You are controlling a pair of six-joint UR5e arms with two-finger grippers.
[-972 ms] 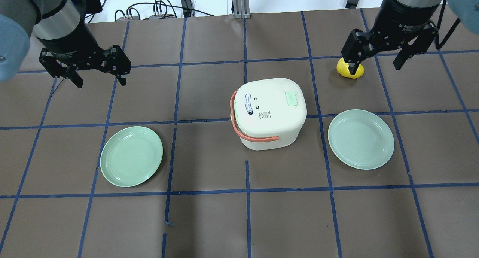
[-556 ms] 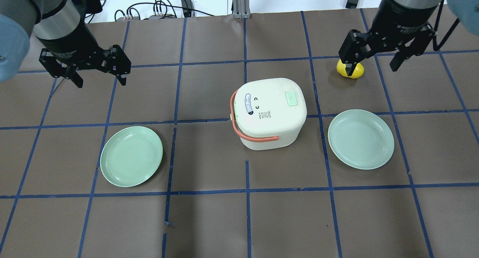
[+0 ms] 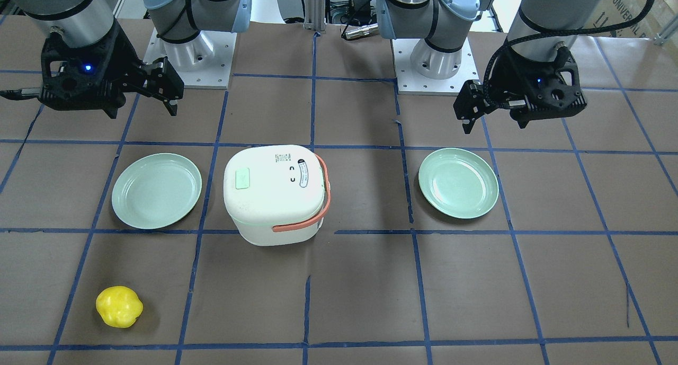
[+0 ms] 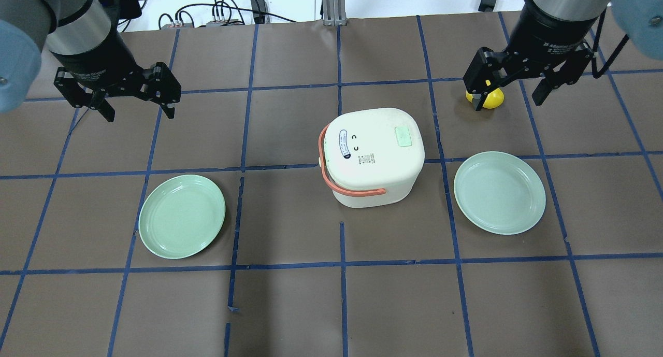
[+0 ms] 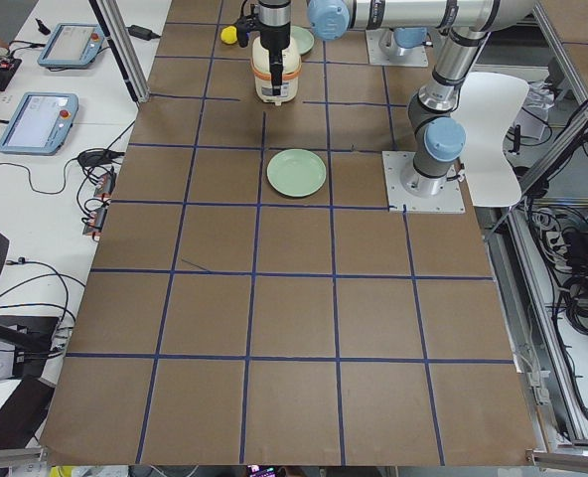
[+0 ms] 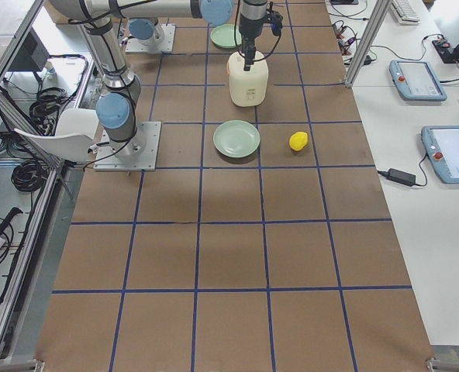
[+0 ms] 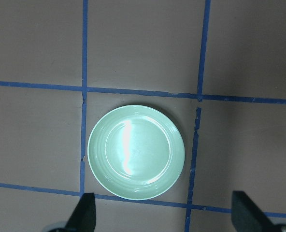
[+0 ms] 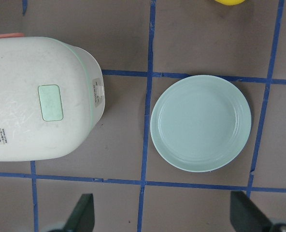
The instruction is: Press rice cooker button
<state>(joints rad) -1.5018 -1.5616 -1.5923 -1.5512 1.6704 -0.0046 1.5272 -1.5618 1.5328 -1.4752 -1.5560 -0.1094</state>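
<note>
The white rice cooker with an orange handle stands mid-table, lid shut, with a pale green button on its lid. The cooker and button also show in the right wrist view. My right gripper is open and empty, hovering high to the cooker's right, near a green plate. My left gripper is open and empty, far left of the cooker. Neither gripper touches anything.
One green plate lies right of the cooker, another green plate to its left, below my left gripper. The yellow fruit lies on the brown mat with blue tape lines.
My right gripper has drifted a little to the left, toward the cooker, still open. The left arm and the cooker have not moved.
</note>
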